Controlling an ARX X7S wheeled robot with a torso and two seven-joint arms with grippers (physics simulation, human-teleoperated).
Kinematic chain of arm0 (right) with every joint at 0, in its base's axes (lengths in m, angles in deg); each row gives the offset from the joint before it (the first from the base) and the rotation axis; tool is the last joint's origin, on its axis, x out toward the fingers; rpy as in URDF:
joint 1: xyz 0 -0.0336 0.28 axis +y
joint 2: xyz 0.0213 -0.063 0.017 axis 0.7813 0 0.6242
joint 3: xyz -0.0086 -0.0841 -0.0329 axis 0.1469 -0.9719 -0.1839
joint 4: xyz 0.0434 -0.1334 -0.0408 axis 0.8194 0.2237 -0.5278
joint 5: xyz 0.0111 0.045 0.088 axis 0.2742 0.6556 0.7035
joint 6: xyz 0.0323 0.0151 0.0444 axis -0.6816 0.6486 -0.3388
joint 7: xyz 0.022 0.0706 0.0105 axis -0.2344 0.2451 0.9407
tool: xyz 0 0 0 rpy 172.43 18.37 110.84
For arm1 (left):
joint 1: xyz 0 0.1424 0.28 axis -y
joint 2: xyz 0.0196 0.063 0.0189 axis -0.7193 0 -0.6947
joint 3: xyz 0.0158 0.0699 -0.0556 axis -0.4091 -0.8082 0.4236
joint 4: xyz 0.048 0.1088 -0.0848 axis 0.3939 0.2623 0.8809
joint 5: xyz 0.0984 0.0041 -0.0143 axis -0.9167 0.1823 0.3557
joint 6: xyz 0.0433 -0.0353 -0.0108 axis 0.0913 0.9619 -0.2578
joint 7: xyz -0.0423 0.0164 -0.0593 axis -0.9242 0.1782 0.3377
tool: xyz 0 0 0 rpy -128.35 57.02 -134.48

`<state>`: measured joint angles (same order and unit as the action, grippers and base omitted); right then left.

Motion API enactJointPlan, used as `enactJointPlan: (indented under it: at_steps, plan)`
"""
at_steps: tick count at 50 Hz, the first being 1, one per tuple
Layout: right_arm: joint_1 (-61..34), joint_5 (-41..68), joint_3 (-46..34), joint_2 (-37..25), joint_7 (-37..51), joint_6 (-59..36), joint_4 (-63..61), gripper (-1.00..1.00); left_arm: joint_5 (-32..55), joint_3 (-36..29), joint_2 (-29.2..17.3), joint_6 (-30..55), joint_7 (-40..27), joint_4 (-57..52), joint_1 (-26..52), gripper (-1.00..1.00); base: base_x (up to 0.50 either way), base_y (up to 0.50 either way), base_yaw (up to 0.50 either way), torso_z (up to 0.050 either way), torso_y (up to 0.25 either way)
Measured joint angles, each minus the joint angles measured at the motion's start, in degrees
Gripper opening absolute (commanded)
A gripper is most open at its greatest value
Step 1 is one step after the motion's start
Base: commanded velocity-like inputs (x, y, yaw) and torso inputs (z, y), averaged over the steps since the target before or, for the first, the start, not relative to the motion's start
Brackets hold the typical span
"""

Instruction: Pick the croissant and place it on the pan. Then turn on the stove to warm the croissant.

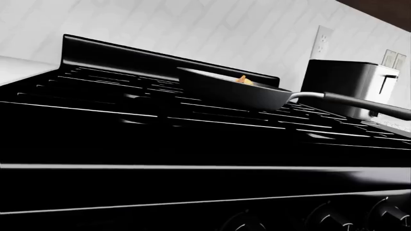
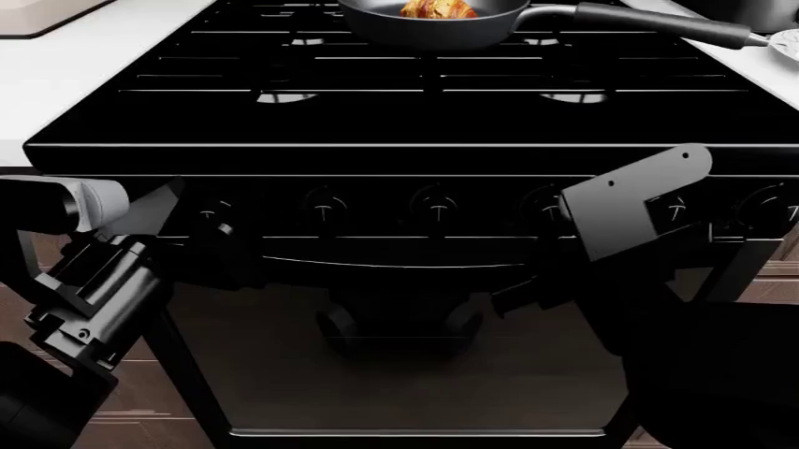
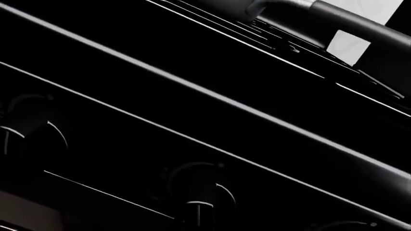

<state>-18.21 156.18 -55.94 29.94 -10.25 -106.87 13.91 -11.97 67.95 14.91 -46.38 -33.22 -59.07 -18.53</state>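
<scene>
The croissant point(image 2: 437, 7) lies in the pan point(image 2: 425, 28) on a back burner of the stove point(image 2: 413, 122). In the left wrist view only its golden tip point(image 1: 243, 79) shows over the rim of the pan point(image 1: 237, 91). The pan's black handle point(image 2: 661, 23) points right. Both arms hang low in front of the knob row. My left gripper point(image 2: 220, 254) is beside the leftmost knob point(image 2: 219, 211). My right gripper point(image 2: 530, 292) is under the fourth knob point(image 2: 545, 206). Their dark fingers merge with the black oven front, so the jaws cannot be read.
A silver toaster point(image 1: 350, 84) stands on the counter right of the stove, below a wall outlet point(image 1: 323, 41). A white plate's edge point(image 2: 787, 39) shows at the far right. White countertop point(image 2: 75, 65) flanks the stove's left. The oven door point(image 2: 399, 355) fills the space below the knobs.
</scene>
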Motion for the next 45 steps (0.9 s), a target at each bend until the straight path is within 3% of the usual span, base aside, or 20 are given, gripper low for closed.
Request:
enactJointPlan:
  at_steps: [16, 17, 45]
  plan:
    - [-0.9, 0.1, -0.8, 0.0, 0.3, -1.0, -0.2, -1.00, 0.1, -0.1, -0.1, -0.2, 0.0, 0.0, -0.1, 1.00, 0.00, 0.00, 0.00, 0.001, 0.002]
    - [-0.9, 0.2, -0.8, 0.0, 0.4, -1.0, -0.2, 1.00, 0.1, -0.1, -0.2, -0.2, 0.0, 0.0, -0.1, 1.00, 0.00, 0.00, 0.00, 0.000, 0.000]
    - [-1.5, 7.2, 0.9, -1.4, 4.9, 1.1, -5.2, 1.00, 0.9, 0.3, -0.7, -0.6, -0.5, -1.1, -1.0, 1.00, 0.00, 0.00, 0.00, 0.000, 0.000]
